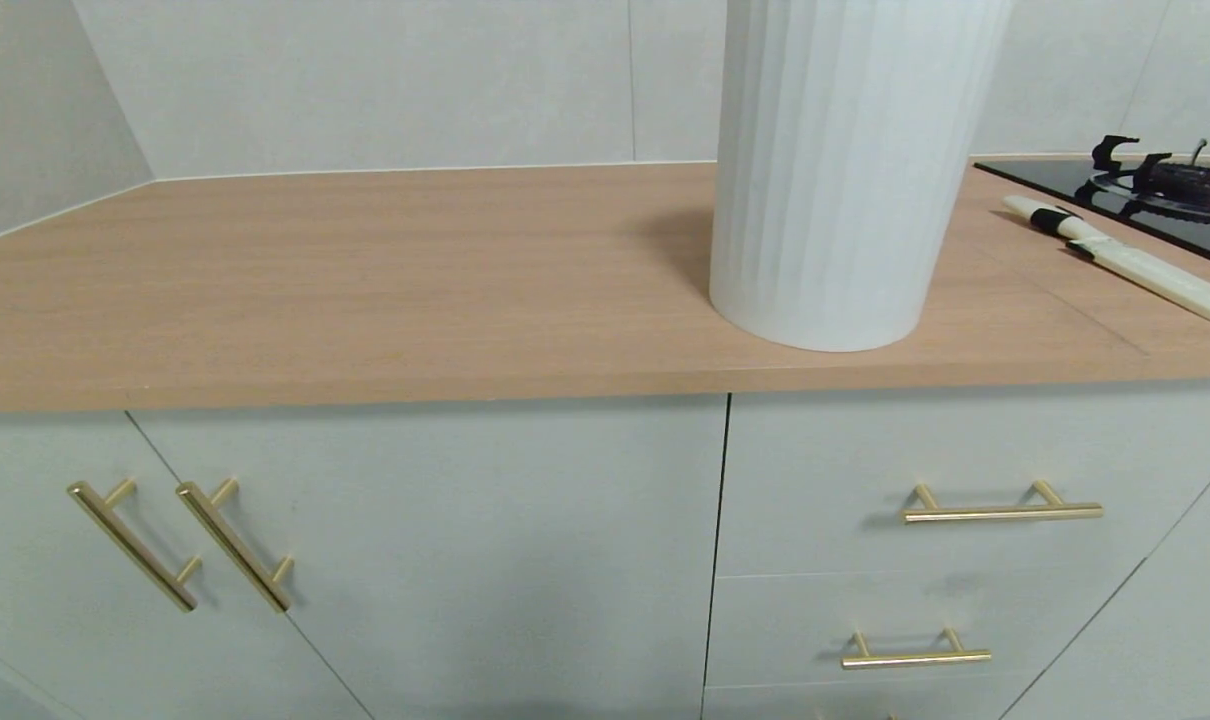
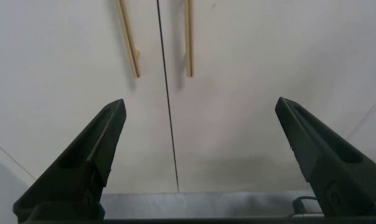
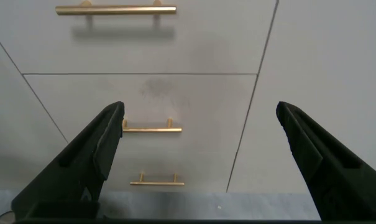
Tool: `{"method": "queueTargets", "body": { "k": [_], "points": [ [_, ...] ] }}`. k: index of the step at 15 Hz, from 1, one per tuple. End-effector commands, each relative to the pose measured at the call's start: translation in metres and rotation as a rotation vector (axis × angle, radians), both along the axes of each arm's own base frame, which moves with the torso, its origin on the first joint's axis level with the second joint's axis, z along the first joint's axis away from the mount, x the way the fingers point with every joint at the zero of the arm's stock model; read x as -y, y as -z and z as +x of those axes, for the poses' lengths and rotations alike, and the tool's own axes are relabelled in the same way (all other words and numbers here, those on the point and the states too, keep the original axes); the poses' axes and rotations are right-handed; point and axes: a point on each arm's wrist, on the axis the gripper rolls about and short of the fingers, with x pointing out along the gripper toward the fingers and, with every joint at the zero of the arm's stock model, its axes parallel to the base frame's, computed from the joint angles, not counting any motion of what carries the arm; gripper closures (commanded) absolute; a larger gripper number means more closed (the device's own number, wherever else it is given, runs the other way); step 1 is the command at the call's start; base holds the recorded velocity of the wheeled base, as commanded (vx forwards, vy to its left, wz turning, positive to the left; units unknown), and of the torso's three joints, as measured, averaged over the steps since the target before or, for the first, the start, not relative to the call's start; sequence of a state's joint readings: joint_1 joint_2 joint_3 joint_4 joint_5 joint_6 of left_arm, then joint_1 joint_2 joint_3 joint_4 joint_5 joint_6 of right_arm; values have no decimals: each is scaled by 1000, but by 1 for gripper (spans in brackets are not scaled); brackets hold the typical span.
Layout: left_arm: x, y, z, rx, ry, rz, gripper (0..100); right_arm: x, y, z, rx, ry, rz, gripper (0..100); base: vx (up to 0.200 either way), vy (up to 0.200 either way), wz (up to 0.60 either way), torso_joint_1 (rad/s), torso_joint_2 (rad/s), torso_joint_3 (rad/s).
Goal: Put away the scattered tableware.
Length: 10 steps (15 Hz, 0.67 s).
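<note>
A: Kitchen run. Wood-look countertop point(image 1: 365, 290), pale tiled wall point(image 1: 365, 80) behind, white cabinet fronts below.

B: Where's the tableware?

A: One knife point(image 1: 1125, 255), cream with a black band near its far end. It lies flat on the countertop at the far right, just beside the edge of the black hob point(image 1: 1065, 185). Its near end is cut off by the frame edge.

B: What's around it?

A: A tall white ribbed container point(image 1: 835, 170) stands upright to the knife's left, clear of it, near the front edge of the countertop. On the hob there's a dark burner grate point(image 1: 1180, 180), only partly in frame.

B: Can you see inside the container?

A: No. Its top is cropped, so I can't tell what it holds.

B: Grippers?

A: Left gripper point(image 2: 200, 104): jaws spread wide, facing the cabinet doors point(image 2: 250, 124). The door seam and two gold door handles point(image 2: 128, 37) show through the gap. Right gripper point(image 3: 200, 107): jaws also wide, facing the drawer stack point(image 3: 175, 93). Three gold drawer handles point(image 3: 151, 129) are visible, one above the other.

B: How does that match the head view?

A: The doors are lower left under the countertop. The drawers are lower right, below the container.
</note>
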<state>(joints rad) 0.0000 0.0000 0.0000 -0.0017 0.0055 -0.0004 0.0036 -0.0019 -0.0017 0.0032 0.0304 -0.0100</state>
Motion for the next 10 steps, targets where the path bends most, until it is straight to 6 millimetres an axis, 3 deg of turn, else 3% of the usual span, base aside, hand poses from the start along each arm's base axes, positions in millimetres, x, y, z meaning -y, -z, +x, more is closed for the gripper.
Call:
{"method": "queueTargets", "body": {
  "k": [1,7,10],
  "points": [
    [0,0,0,0,-1,0,0,0,0,0,-2,0,-1,0,0,0,0,0,0,0],
    [0,0,0,0,-1,0,0,0,0,0,-2,0,-1,0,0,0,0,0,0,0],
    [0,0,0,0,-1,0,0,0,0,0,-2,0,-1,0,0,-200,0,1,4,-1]
  ]
}}
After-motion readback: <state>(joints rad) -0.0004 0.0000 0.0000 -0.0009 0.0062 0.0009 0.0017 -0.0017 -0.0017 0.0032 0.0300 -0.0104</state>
